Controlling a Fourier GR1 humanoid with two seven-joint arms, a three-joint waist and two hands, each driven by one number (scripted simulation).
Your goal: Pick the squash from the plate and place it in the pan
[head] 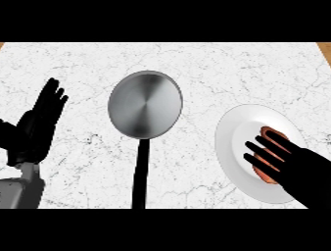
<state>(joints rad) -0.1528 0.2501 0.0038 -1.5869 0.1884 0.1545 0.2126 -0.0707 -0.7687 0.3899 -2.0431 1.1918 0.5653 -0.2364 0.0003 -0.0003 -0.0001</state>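
A white marble table with fine grey veins carries two things directly on its top. A round grey steel pan with a long black handle lies just right of the fingers of the left hand, not touching them. A round white plate lies under the fingers of the right hand, apart from the pan.

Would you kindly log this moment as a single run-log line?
stage: pick | right hand: over squash on plate | left hand: open, resting at left | pan: empty
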